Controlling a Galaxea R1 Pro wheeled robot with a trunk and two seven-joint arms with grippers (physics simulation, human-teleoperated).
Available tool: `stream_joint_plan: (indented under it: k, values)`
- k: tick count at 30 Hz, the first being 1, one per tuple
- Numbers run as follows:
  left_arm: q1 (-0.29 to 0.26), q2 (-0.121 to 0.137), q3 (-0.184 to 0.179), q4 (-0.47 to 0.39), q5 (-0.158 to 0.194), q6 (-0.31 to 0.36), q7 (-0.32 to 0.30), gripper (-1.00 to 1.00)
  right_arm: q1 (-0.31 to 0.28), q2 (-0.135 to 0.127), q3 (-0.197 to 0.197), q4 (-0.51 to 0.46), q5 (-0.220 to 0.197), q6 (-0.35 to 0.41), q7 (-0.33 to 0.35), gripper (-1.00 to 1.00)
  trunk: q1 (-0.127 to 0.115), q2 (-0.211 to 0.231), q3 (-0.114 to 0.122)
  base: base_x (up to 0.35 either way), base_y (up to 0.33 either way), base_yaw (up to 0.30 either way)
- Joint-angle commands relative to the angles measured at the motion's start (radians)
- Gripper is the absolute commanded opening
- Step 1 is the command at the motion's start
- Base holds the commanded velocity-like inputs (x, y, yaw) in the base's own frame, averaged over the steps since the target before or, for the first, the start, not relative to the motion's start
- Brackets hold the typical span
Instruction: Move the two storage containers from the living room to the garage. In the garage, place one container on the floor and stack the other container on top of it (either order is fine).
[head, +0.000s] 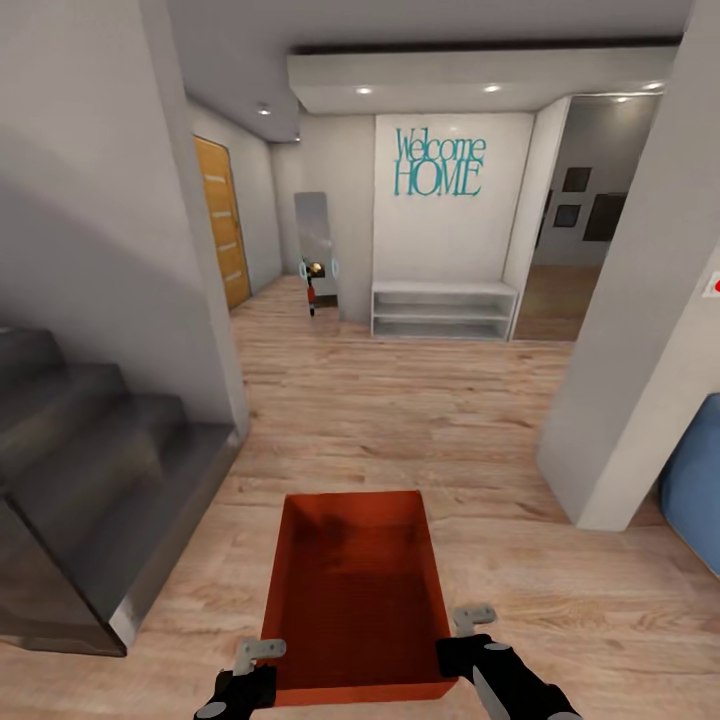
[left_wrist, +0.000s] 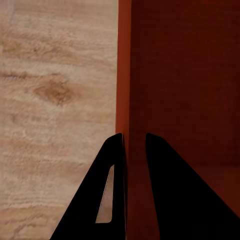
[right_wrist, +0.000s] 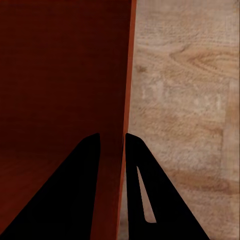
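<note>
An orange-red storage container (head: 355, 590), topless, hangs in front of me over the light wood-plank floor, carried between both arms. My left gripper (head: 262, 660) is shut on its left wall near the near corner; in the left wrist view that gripper (left_wrist: 134, 150) has one dark finger on each side of the container's wall (left_wrist: 123, 75). My right gripper (head: 468, 630) is shut on the right wall, and the right wrist view shows this gripper (right_wrist: 112, 150) straddling the container's thin orange wall (right_wrist: 129, 75). The bin is empty inside.
A dark staircase (head: 90, 480) rises at the left. A white pillar (head: 630, 330) stands at the right, with a blue sofa edge (head: 695, 480) beside it. Ahead lie a hallway, a white shelf (head: 443, 310), a "Welcome HOME" wall sign (head: 440, 162) and a wooden door (head: 222, 220) at the left.
</note>
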Motion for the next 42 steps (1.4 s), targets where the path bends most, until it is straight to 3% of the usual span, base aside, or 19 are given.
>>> stream_joint_plan:
  k: [1,19,42]
  values:
    - [0.0,0.011,-0.002,-0.001,0.004,-0.004,0.007,-1.0,-0.001,-0.002,-0.028,-0.002,0.016,0.007,0.001,-1.0,0.001,0.0,-0.001,0.341,0.08,0.0]
    - [0.0,0.011,-0.002,-0.001,0.004,-0.004,0.007,-1.0,-0.001,-0.003,-0.028,-0.002,0.017,0.007,0.002,-1.0,0.001,0.0,-0.001,0.341,0.08,-0.112]
    - [0.0,0.011,-0.002,-0.001,0.004,-0.004,0.007,-1.0,-0.001,-0.005,-0.028,-0.002,0.022,0.005,0.003,-1.0,0.001,0.0,-0.001,0.34,0.08,-0.007]
